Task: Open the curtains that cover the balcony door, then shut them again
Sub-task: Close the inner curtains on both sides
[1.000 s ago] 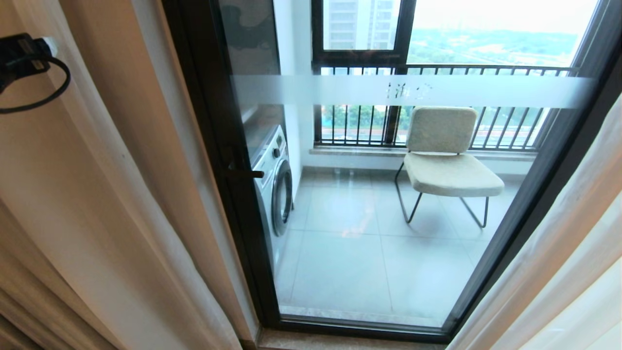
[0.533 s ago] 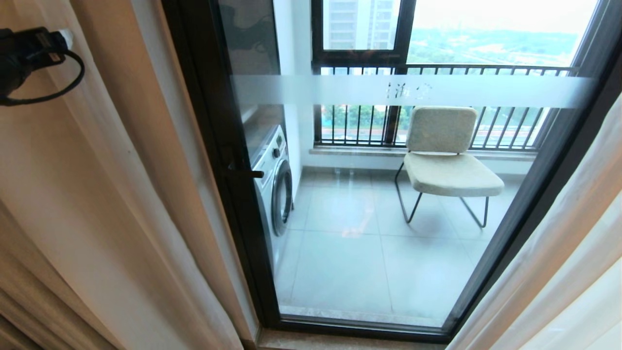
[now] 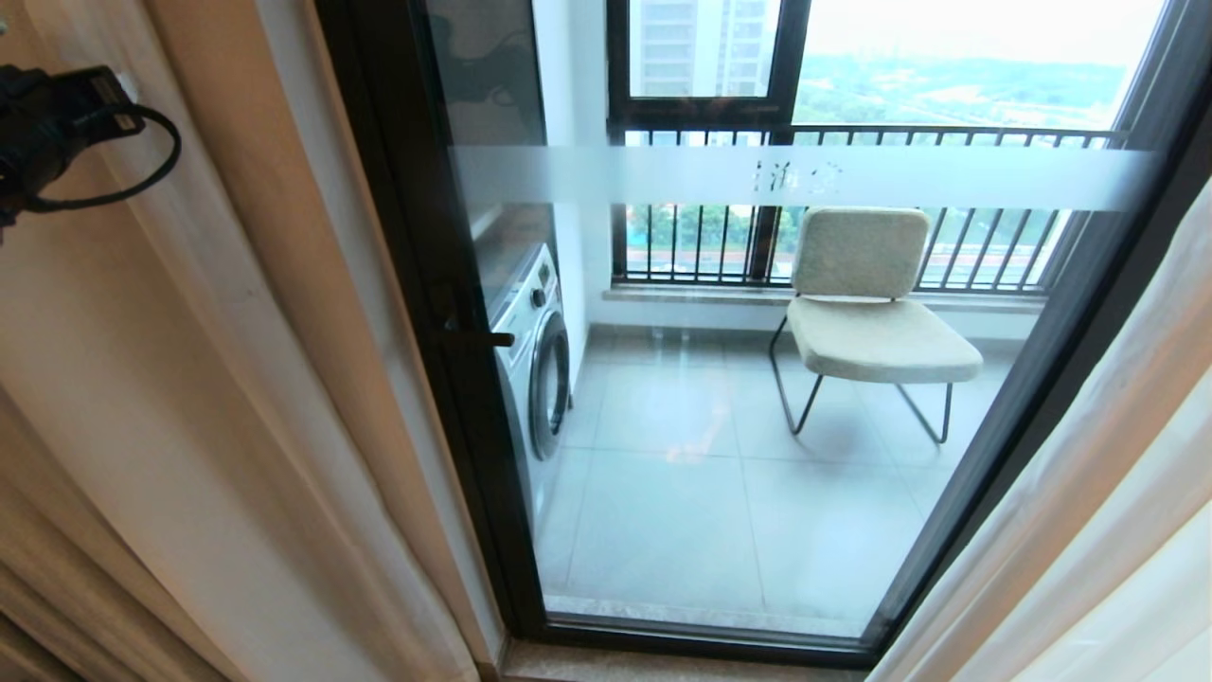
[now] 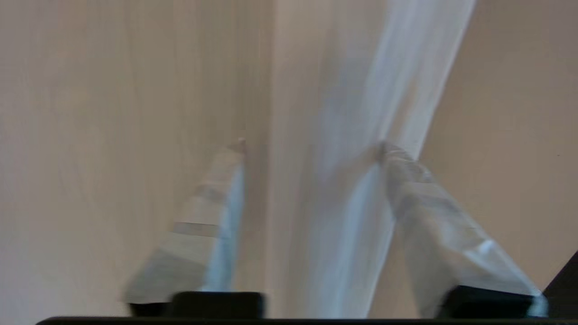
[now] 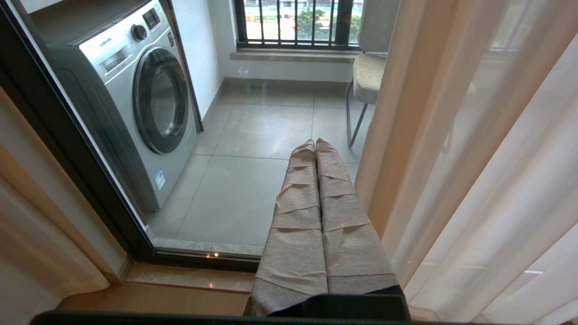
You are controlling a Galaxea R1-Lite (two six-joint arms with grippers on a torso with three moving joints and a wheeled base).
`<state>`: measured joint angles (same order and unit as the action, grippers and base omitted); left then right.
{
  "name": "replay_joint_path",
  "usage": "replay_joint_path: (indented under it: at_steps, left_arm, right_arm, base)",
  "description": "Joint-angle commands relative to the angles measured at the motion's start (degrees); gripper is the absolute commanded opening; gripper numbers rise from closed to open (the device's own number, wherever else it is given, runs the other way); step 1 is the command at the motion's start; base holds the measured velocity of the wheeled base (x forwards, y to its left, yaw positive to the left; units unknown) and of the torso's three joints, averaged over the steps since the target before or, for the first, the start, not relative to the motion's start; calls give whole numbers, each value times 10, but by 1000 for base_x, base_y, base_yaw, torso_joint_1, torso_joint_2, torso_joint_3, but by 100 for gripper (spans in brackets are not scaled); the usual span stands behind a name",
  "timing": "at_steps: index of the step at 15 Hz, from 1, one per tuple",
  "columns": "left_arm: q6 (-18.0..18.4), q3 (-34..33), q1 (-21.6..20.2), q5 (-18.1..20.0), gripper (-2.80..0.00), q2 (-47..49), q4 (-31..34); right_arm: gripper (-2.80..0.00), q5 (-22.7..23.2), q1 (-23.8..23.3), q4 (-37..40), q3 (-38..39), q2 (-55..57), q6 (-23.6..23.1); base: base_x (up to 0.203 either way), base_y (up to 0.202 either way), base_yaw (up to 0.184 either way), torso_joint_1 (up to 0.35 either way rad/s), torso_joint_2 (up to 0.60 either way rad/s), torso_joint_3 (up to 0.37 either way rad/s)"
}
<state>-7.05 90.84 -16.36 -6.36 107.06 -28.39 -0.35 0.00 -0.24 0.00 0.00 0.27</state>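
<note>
Balcony door (image 3: 720,398) uncovered, curtains (image 3: 189,398) parted. Left end effector (image 4: 311,149) raised, half-open astride a sheer fold; right end effector (image 5: 316,146) low, closed, empty.

daylight via balcony door (image 3: 720,398) | left wrist blurred | edges warped

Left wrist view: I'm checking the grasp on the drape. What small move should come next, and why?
Probably close the left end effector: its fingers stand apart with a fold of the curtains between them, not yet pinched, and the balcony door is uncovered.
</note>
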Motion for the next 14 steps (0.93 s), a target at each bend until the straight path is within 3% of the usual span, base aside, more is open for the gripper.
replay_joint_path:
  at_steps: [1,7,14]
  left_arm:
    - [-1,0,3,-1,-280,-3,-2]
    - [-1,-4,23,12,-280,-24,-1]
    - [-1,-6,99,28,-280,-52,1]
  right_arm:
    - [-280,0,0,0,0,0,0]
    - [-280,0,0,0,0,0,0]
    - [-280,0,0,0,0,0,0]
  base:
    - [0,0,0,0,0,0]
    - [0,0,0,0,0,0]
    - [0,0,0,0,0,0]
